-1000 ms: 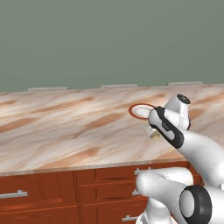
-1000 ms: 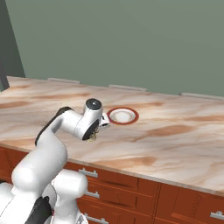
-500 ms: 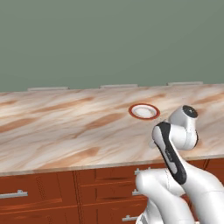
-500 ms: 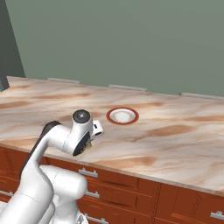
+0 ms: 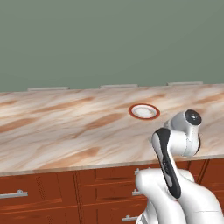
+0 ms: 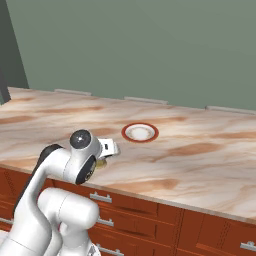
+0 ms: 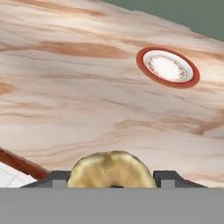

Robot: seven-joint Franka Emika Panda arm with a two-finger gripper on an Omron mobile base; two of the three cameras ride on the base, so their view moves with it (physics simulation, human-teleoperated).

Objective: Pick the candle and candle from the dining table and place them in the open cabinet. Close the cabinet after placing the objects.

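A squat tan-yellow candle [image 7: 110, 169] sits between my finger tips in the hand view, and my gripper [image 7: 111, 179] is shut on it. In the right base view the gripper [image 6: 103, 156] hangs low over the front edge of the dining table [image 6: 200, 160], with the candle [image 6: 101, 163] showing as a small yellow patch under the white hand. In the left base view the wrist hides the fingers, above the marble table [image 5: 65, 127]. The cabinet is in view under the top.
A red-rimmed white plate [image 5: 144, 110] [image 6: 140, 132] [image 7: 167, 66] lies on the marble beyond the gripper. Reddish-brown drawers [image 5: 39, 192] [image 6: 150, 215] with silver handles run under the top. A plain green wall stands behind.
The arm has folded back from beside the plate toward the table's front edge, carrying the candle with it. The gripper has stayed shut and the plate has not moved.
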